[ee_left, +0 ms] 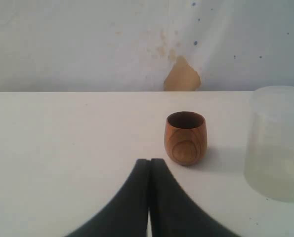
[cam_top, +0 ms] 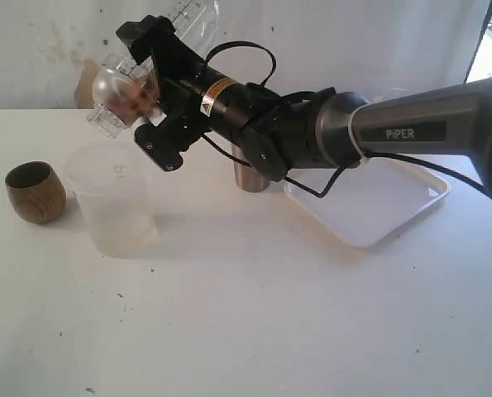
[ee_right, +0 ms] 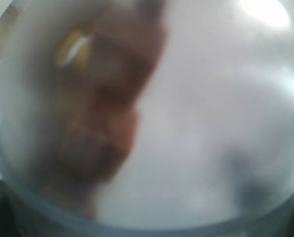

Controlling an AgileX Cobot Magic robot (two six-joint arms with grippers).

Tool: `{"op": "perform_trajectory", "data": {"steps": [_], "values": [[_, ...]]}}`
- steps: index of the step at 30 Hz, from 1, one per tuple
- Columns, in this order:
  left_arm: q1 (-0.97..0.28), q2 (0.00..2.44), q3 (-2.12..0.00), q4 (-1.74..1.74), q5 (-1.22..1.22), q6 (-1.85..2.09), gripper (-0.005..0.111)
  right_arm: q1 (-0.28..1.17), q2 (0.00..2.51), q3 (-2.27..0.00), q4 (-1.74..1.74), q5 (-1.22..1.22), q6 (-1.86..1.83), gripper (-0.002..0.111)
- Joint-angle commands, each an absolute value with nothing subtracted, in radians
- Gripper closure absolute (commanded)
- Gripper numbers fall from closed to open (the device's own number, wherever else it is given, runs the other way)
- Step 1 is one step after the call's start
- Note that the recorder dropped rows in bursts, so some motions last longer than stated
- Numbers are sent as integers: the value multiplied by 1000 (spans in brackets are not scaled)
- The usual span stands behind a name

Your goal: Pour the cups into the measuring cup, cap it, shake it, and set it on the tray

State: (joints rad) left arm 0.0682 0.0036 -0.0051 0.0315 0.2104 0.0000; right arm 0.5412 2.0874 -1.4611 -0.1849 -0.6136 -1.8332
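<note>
The right end effector point(cam_top: 150, 89) grips the measuring cup point(cam_top: 113, 83) tilted, raised off the surface point(cam_top: 270, 331) — left end effector point(ee_left: 149, 165) closed, empty, away from the wooden cup point(ee_left: 185, 137)

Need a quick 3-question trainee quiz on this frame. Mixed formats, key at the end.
1. True or false: the wooden cup lies on its side.
2. Pick one. The right claw has the measuring cup: A) set down upright B) gripped in the air, tilted C) dropped on its side.
3. Is the left claw open or shut, and does it hold anything?

Key:
1. False, it stands upright.
2. B.
3. Shut, holding nothing.
</note>
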Motion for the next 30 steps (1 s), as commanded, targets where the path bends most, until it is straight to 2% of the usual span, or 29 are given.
{"op": "perform_trajectory", "data": {"steps": [1,18,20,23,26,27,30], "values": [[69,0,0,30,203,0,107,561,2085,-1465,-179,-650,-1796,108],[69,0,0,30,203,0,107,575,2099,-1464,66,-650,-1736,108],[69,0,0,30,203,0,107,575,2095,-1464,172,-677,-1750,108],[69,0,0,30,203,0,107,584,2094,-1464,341,-852,-1731,108],[69,0,0,30,203,0,107,619,2072,-1464,697,-1159,-1472,108],[69,0,0,30,203,0,107,633,2053,-1464,907,-1221,-1258,108],[69,0,0,30,203,0,107,647,1970,-1464,1321,-1178,-1132,108]]}}
